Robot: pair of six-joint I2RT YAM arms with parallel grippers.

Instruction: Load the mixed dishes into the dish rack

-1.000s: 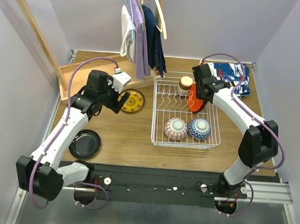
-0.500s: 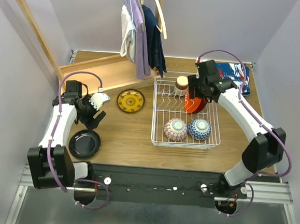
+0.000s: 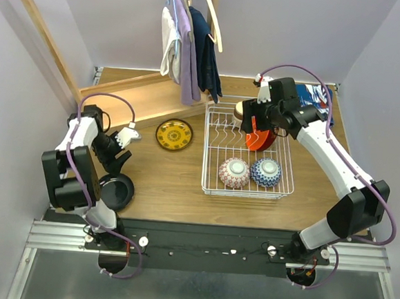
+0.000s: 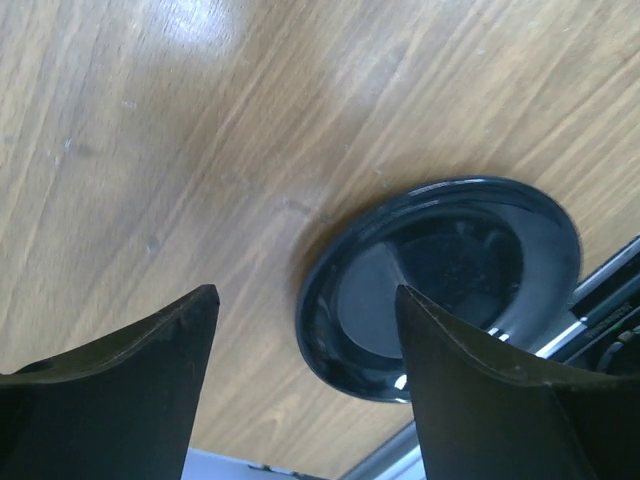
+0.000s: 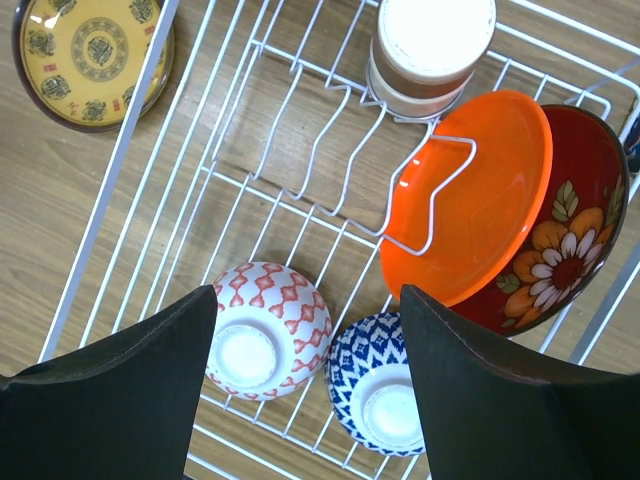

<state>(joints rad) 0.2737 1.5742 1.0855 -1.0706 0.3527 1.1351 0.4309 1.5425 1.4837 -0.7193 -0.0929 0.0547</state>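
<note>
The white wire dish rack (image 3: pixel 211 185) holds a pink bowl (image 3: pixel 234 171) and a blue bowl (image 3: pixel 265 171) upside down, a grey-beige cup (image 3: pixel 243 111), and an orange plate (image 3: pixel 262 139) standing in the tines. In the right wrist view the orange plate (image 5: pixel 470 200) leans on a red floral plate (image 5: pixel 575 230). My right gripper (image 3: pixel 252 124) hovers open and empty above the rack (image 5: pixel 300 130). A yellow-patterned plate (image 3: pixel 173 134) lies left of the rack. A black plate (image 3: pixel 117 191) lies at the front left. My left gripper (image 3: pixel 118 162) is open just above it (image 4: pixel 440 285).
A wooden frame (image 3: pixel 121 95) slants across the back left, with clothes (image 3: pixel 191 45) hanging above it. A blue-red patterned cloth (image 3: pixel 315 96) lies at the back right behind the rack. The black rail (image 3: pixel 206 243) marks the table's near edge.
My left arm has swung from the yellow plate front left and down to the black plate. My right gripper has let go of the orange plate, which stands in the tines, and has moved left.
</note>
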